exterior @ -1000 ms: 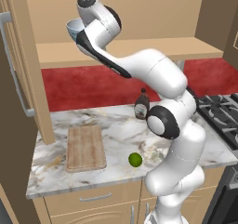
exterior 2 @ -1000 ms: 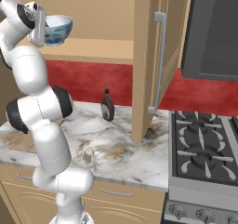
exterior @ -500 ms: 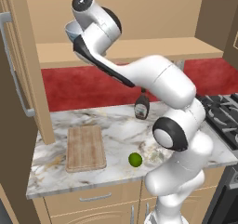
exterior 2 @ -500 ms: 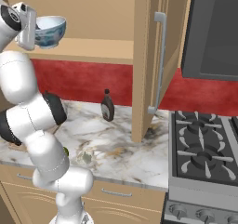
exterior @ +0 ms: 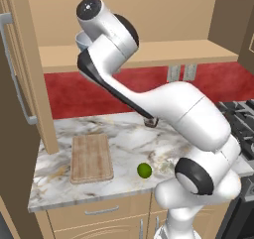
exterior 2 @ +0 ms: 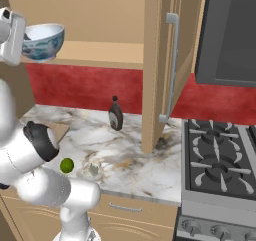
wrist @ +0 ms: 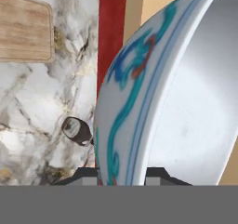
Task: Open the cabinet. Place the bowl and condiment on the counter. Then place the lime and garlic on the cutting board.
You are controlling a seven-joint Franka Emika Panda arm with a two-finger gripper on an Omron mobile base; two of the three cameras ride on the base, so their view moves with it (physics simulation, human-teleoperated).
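The gripper (wrist: 123,175) is pinched narrowly on the rim of the bowl (exterior 2: 44,41), one finger tip either side of the wall in the hand view, so the bowl is held. In the right base view the blue-patterned bowl hangs upright in the air at the level of the cabinet shelf (exterior 2: 95,52), out in front of its edge and high above the counter (exterior 2: 130,155). The cabinet (exterior 2: 160,65) already stands open, its door swung out with the silver handle facing the stove (exterior 2: 220,165).

The condiment (exterior 2: 116,114) already stands on the marble near the red backsplash, so the step in hand looks like bringing the bowl down. The next move calls for lowering it level to a bare patch of counter, away from the bottle, before the jaws part.

The bowl's inside looks empty. The cutting board (exterior: 91,157) carries nothing yet; the lime (exterior: 144,170) lies on the marble just beside it, and the pale garlic (exterior 2: 92,170) rests near the lime.
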